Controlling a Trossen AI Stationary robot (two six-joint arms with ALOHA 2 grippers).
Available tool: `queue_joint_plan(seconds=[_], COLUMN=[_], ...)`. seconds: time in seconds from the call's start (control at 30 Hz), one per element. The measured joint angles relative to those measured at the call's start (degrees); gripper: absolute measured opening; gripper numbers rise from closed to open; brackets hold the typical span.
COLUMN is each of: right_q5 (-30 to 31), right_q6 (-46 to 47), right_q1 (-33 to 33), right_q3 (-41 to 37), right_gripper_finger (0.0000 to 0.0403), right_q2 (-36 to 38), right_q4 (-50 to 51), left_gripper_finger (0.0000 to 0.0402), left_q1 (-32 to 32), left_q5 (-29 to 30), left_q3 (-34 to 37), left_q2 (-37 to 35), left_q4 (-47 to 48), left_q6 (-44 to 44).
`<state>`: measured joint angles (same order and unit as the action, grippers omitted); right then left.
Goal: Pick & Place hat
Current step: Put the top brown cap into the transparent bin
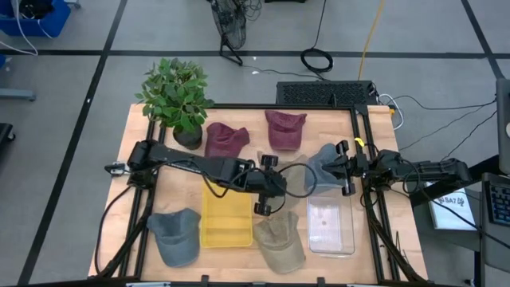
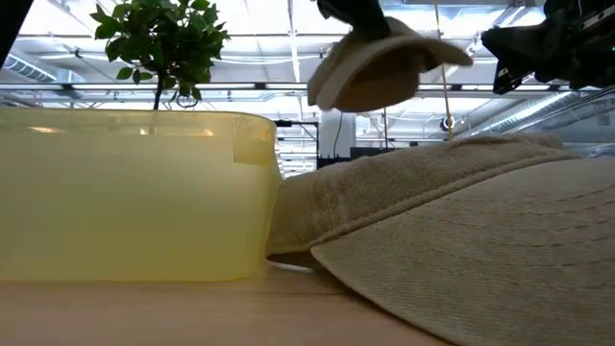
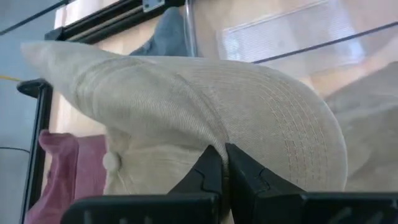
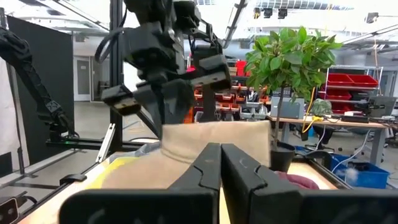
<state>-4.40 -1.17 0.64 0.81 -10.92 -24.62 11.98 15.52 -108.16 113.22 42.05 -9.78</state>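
Beige cap (image 3: 205, 106) is up off the table, pinched in the left gripper (image 3: 225, 163), whose fingers are clamped tight on its fabric. To one side of that gripper sits the yellow bin (image 1: 225, 217), with the clear bin (image 1: 331, 224) off to its side and an olive cap (image 1: 280, 240) lying between them. Over at the table's far side the right gripper (image 4: 221, 163) hangs with its fingers pressed together, holding nothing, a grey cap (image 1: 321, 166) beneath it. Only writing I can spot is a white sheet (image 1: 448, 209) reading "SA7".
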Motion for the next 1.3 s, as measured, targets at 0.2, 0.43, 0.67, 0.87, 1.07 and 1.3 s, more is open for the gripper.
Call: queue_joint_plan(seconds=[0.2,0.43,0.67,0.87,1.07,1.3], right_q5=[1.01,3.02,2.96,2.91,3.79,14.78], right_q6=[-2.69,-3.19,-3.12,-2.63,-3.04,-3.97], right_q1=[0.0,0.0,0.0,0.0,0.0,0.0], right_q3=[0.62,1.22,1.22,1.22,1.22,1.22], right_gripper_finger=[0.0,0.0,0.0,0.0,0.0,0.0], right_q2=[0.38,0.4,0.39,0.39,0.39,0.39], right_q4=[-1.01,0.21,0.9,0.93,1.2,4.76], left_gripper_finger=[0.0007,0.0007,0.0007,0.0007,0.0007,0.0007], left_q1=[1.15,2.62,2.96,2.94,3.08,4.69], left_q5=[-5.16,-8.08,-8.07,-8.08,-11.72,-15.74], left_q3=[-0.02,-0.02,-0.02,-0.02,-0.02,-0.04], left_q2=[0.01,-0.03,-0.03,-0.03,0.01,2.24], left_q4=[-11.28,-18.23,-18.12,-18.14,-22.19,-30.93], left_q6=[0.62,-2.29,-2.21,-2.16,0.24,-1.54])
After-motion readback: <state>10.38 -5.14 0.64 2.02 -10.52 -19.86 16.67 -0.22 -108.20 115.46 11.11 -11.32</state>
